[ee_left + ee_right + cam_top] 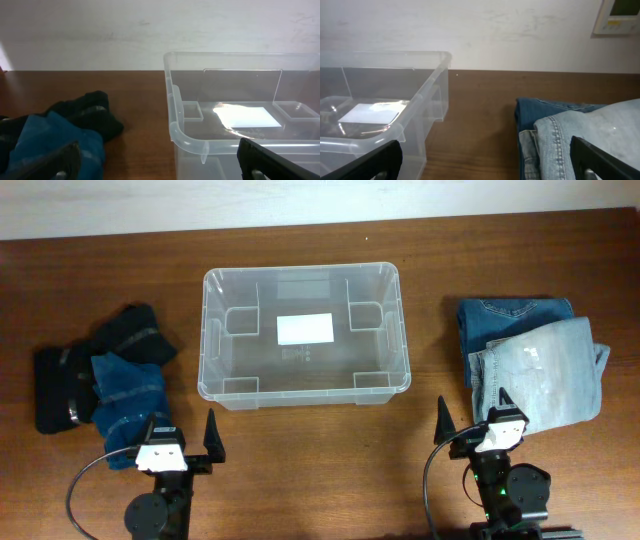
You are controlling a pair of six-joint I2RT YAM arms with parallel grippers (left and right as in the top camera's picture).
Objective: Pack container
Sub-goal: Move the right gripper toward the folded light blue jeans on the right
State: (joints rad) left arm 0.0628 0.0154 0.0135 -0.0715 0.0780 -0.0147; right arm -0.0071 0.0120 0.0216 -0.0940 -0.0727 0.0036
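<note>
The clear plastic container (pixel 206 330) stands empty at the table's middle, a white label on its base; it also shows in the left wrist view (pixel 185 137) and the right wrist view (pixel 427 82). Folded dark and blue clothes (pixel 105 375) lie to its left, also in the left wrist view (pixel 60 135). Folded light and dark jeans (pixel 535 365) lie to its right, also in the right wrist view (pixel 580 135). My left gripper (pixel 182 435) (pixel 160 167) is open and empty near the front edge. My right gripper (pixel 475 418) (pixel 487 162) is open and empty there too.
The wooden table (pixel 430 280) runs to a white wall at the back. A wall-mounted control panel (pixel 620 15) shows at the right wrist view's top right.
</note>
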